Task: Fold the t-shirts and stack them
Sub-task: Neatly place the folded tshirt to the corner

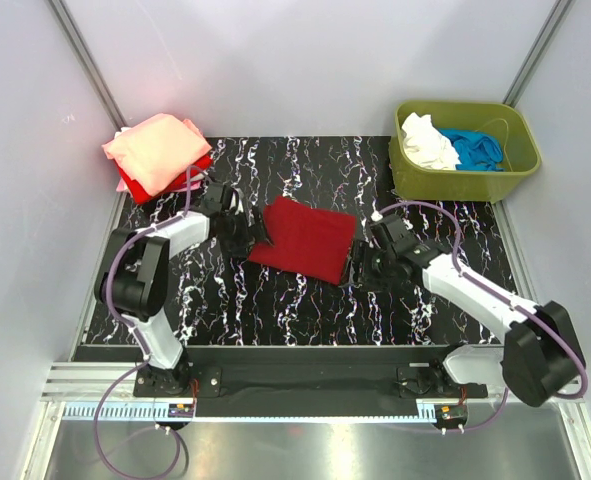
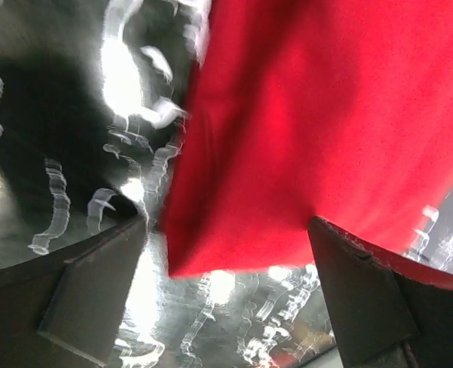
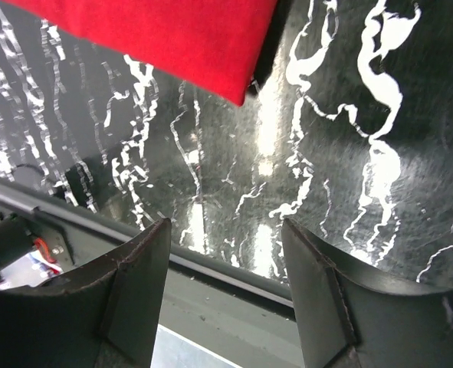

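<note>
A dark red t-shirt (image 1: 307, 238), folded into a rectangle, lies flat on the black marbled table (image 1: 275, 300). My left gripper (image 1: 247, 238) stands open at the shirt's left edge. In the left wrist view the shirt (image 2: 326, 115) has a corner between the spread fingers of that gripper (image 2: 228, 222), and neither finger touches it. My right gripper (image 1: 365, 258) is open just off the shirt's right edge. The right wrist view shows the shirt's corner (image 3: 172, 38) well ahead of that gripper (image 3: 226, 222), with only table between the fingers.
A stack of folded t-shirts (image 1: 157, 150), salmon-pink on top of red and pink, sits at the back left corner. At the back right, an olive-green tub (image 1: 495, 182) holds a white shirt (image 1: 427, 142) and a blue shirt (image 1: 475, 148). White walls enclose the table.
</note>
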